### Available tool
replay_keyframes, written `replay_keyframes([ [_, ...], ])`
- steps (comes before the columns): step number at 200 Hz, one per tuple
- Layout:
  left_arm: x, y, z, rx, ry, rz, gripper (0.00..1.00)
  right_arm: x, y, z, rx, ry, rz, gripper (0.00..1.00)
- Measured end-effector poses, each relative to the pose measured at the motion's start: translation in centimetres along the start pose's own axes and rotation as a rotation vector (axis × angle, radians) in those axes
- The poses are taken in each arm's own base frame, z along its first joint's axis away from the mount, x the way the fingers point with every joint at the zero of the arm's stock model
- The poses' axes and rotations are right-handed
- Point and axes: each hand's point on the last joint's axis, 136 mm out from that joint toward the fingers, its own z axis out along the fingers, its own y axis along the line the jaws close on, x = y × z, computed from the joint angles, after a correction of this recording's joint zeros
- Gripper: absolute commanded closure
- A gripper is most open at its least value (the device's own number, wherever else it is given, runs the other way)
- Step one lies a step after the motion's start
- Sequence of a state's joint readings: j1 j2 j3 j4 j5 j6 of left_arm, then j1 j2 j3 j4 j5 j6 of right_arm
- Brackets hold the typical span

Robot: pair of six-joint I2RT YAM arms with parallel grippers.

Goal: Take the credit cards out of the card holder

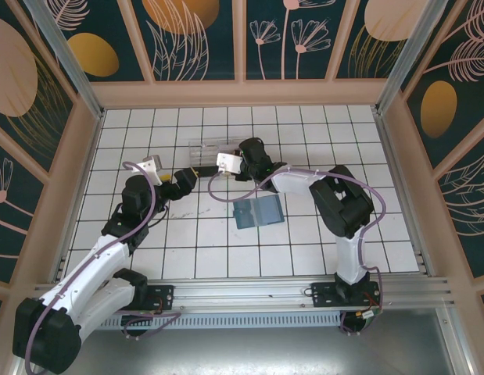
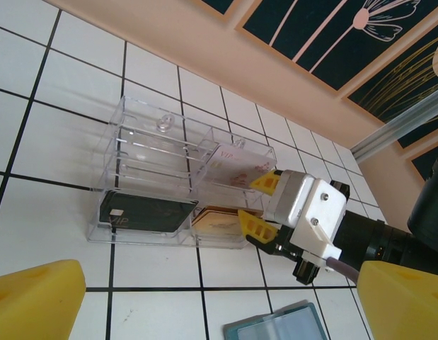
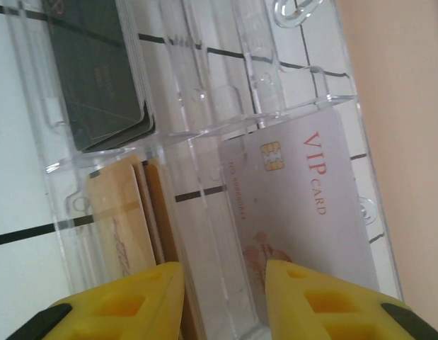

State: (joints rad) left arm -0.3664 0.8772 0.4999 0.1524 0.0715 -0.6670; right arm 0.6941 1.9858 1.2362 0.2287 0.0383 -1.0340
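From my console, the right end effector sits low over the clear compartment box, upper centre of the overhead frame. Its yellow fingers are partly spread and I see nothing pinched between them. A white VIP card stands on edge in the compartment just beyond the fingertips. I judge that the fingers are parted there to leave that card in its slot.

The other compartments hold black cards and tan cards, each stack standing on edge behind its own divider. The box seems to be the sorting place for whatever comes out.

The left end effector is spread wide and holds nothing. It hovers to the left of the box and faces it, so its camera gives me a clean side look at the drop. That is probably why it is parked there.

The card holder lies opened flat at mid-frame in the overhead view, just below the right forearm and apart from the box. Its pale blue inside faces up. I cannot tell from here whether any cards remain in its pockets.

The bench is white tile with dark grout lines. Peach-framed walls printed with dark teal botanical panels close it in. A metal rail runs along the near edge, at the bottom of the frame.
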Motion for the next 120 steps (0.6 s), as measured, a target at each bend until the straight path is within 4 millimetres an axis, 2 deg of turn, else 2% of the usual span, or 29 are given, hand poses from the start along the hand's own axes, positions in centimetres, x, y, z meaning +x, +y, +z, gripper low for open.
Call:
replay_keyframes([
  [100, 0.0, 0.0, 0.0, 0.003, 0.002, 0.000, 0.01, 0.2, -0.6, 0.0, 0.029, 0.015, 0.052, 0.60],
  [104, 0.0, 0.0, 0.0, 0.002, 0.002, 0.000, 0.01, 0.2, -0.6, -0.1, 0.030, 0.013, 0.056, 0.47],
  [106, 0.0, 0.0, 0.0, 0.002, 0.002, 0.000, 0.01, 0.2, -0.7, -0.1, 0.031, 0.012, 0.061, 0.43],
  [120, 0.1, 0.0, 0.0, 0.001, 0.003, 0.000, 0.01, -0.3, -1.3, -0.8, 0.043, -0.001, 0.093, 0.40],
])
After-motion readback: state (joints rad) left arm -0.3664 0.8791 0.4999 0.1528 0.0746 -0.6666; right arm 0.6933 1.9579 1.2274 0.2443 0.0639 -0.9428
